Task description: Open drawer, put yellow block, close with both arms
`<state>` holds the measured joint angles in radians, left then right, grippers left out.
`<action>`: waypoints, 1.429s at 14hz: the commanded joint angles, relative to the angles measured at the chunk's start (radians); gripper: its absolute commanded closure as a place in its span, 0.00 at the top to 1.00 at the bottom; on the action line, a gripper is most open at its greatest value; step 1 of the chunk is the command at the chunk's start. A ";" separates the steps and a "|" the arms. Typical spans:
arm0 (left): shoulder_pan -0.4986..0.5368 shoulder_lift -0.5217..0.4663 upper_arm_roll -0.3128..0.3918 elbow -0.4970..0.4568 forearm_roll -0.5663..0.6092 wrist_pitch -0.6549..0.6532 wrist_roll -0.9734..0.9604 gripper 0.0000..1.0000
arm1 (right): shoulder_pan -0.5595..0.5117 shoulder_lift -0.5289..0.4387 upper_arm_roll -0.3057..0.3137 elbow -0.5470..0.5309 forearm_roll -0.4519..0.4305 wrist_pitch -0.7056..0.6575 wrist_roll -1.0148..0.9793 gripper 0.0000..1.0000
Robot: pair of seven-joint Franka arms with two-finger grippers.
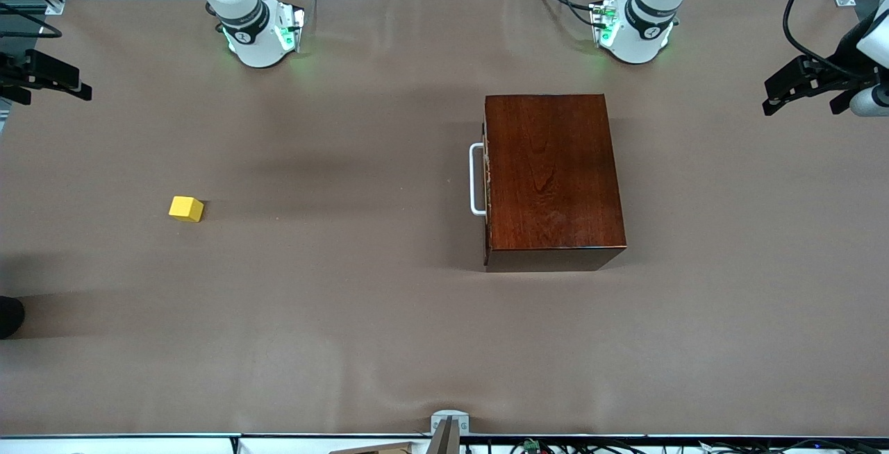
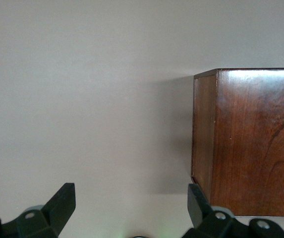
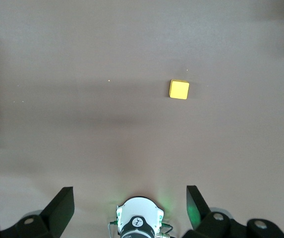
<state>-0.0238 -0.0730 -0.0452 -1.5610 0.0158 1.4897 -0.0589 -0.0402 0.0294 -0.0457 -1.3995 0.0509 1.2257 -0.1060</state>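
The dark reddish-brown wooden box (image 1: pixel 552 176) stands toward the left arm's end of the table. Its drawer is shut, and the white loop handle (image 1: pixel 476 180) faces the right arm's end. The yellow block (image 1: pixel 186 208) lies on the brown cloth toward the right arm's end. My left gripper (image 2: pixel 131 201) is open and empty, high over the table beside a corner of the box (image 2: pixel 251 144). My right gripper (image 3: pixel 130 201) is open and empty, high over the table, with the block (image 3: pixel 179 89) well away from it. Both grippers show in the front view.
The right arm's base (image 1: pixel 260 34) and the left arm's base (image 1: pixel 635 27) stand along the table's edge farthest from the front camera. My black grippers sit at the two ends of the table (image 1: pixel 42 76) (image 1: pixel 812 82). A metal bracket (image 1: pixel 448 426) sits at the nearest edge.
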 commanded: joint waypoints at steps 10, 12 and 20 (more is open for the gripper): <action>0.005 -0.001 -0.013 0.021 0.023 -0.020 0.013 1.00 | -0.024 -0.002 0.010 -0.001 0.006 -0.008 0.011 1.00; 0.001 -0.002 -0.013 0.018 0.016 -0.020 0.014 1.00 | -0.024 -0.002 0.010 -0.001 0.006 -0.008 0.011 1.00; -0.051 0.165 -0.324 0.056 0.021 0.018 -0.244 1.00 | -0.024 -0.002 0.010 -0.001 0.006 -0.008 0.011 1.00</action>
<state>-0.0610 0.0129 -0.2996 -1.5587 0.0157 1.4990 -0.2286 -0.0441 0.0314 -0.0484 -1.4003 0.0509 1.2255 -0.1058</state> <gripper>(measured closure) 0.000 0.000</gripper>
